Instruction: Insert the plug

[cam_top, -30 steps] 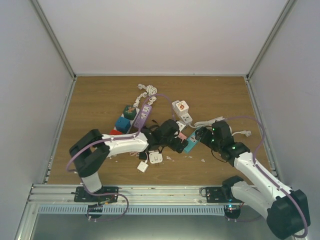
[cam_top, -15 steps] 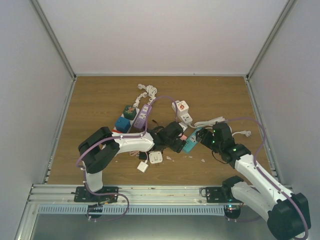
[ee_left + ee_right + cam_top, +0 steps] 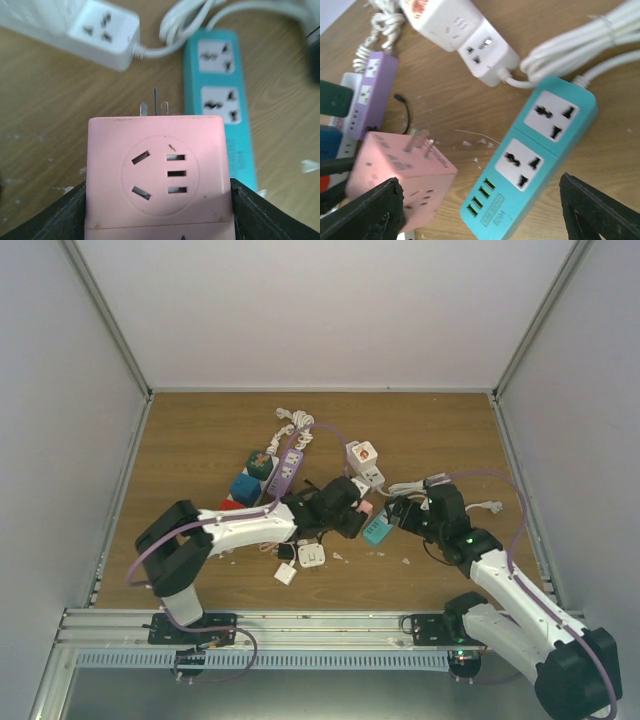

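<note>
The plug is a pink cube adapter (image 3: 157,175) with metal prongs (image 3: 155,105) on its far face. My left gripper (image 3: 157,212) is shut on it, black fingers (image 3: 70,215) pressed against both its sides. The prongs point toward a teal power strip (image 3: 220,100) lying on the wood just beyond. From above, the pink plug (image 3: 364,508) sits between the left gripper (image 3: 350,510) and the teal strip (image 3: 378,531). My right gripper (image 3: 480,215) is open, its fingers (image 3: 600,210) standing wide on either side of the teal strip (image 3: 530,160).
A white power strip (image 3: 365,465) and its coiled cable (image 3: 580,45) lie just behind the teal one. A purple strip (image 3: 288,468), green (image 3: 258,464) and blue (image 3: 245,487) cubes sit to the left. Small white adapters (image 3: 312,556) lie near the left arm.
The left gripper's jaws have narrowed onto the pink plug, and the left arm's elbow swung left and back. The right gripper shifted slightly over the teal strip.
</note>
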Controlling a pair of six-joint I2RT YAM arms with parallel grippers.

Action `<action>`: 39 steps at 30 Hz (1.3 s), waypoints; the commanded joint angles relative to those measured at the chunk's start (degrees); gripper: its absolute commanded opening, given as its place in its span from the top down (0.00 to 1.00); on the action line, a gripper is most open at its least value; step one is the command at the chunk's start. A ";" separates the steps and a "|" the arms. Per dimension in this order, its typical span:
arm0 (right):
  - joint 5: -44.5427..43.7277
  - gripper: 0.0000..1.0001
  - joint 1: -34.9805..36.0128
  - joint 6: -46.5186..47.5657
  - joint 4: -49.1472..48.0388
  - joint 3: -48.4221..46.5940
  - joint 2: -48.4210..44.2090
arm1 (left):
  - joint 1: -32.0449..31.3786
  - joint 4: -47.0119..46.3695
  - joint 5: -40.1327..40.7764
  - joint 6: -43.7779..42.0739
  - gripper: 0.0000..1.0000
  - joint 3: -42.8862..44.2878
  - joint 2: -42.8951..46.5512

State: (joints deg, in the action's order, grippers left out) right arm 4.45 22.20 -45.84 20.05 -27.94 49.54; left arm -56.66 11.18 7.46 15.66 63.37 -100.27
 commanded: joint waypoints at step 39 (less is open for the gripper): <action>-20.07 0.10 41.79 74.81 -39.08 -3.04 -5.67 | 20.80 8.34 -27.53 55.51 0.28 -9.57 44.32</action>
State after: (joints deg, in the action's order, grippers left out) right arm -7.84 57.91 18.09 -15.88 -29.71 42.19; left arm -36.36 19.94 -18.11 61.91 55.24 -58.50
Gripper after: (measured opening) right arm 0.902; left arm 0.711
